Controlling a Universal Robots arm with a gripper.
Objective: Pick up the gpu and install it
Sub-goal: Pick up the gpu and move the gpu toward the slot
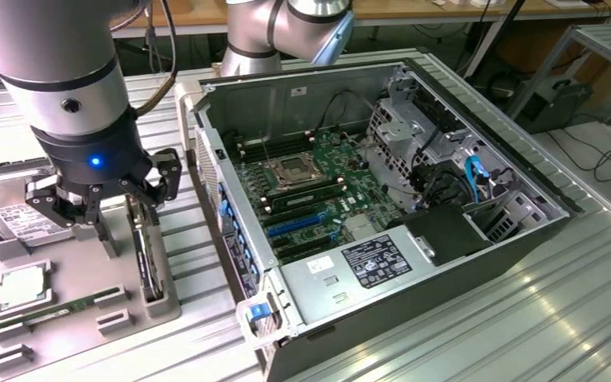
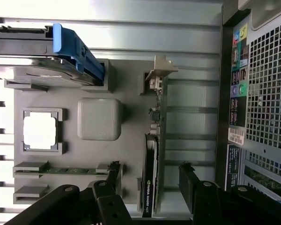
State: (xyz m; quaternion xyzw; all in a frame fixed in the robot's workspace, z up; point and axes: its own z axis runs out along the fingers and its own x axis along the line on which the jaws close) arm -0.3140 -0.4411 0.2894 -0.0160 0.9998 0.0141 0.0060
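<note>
- My gripper (image 1: 109,227) (image 2: 150,166) hangs low over a flat grey plastic parts tray (image 1: 67,267) (image 2: 131,117), jaws spread wide, holding nothing.
- The gpu (image 1: 149,263) (image 2: 152,154), a thin green circuit-board card with a black fan shroud and a silver metal end bracket, stands on edge in that tray, between my two black fingers (image 2: 113,171) and clear of both.
- Sharing the tray: a boxy silver hard drive (image 1: 13,223), a square silver processor chip (image 1: 25,286) and a long narrow green memory stick (image 1: 45,314).
- An open grey metal computer case (image 1: 284,95) lies just beside the tray, on the exterior view's right.
</note>
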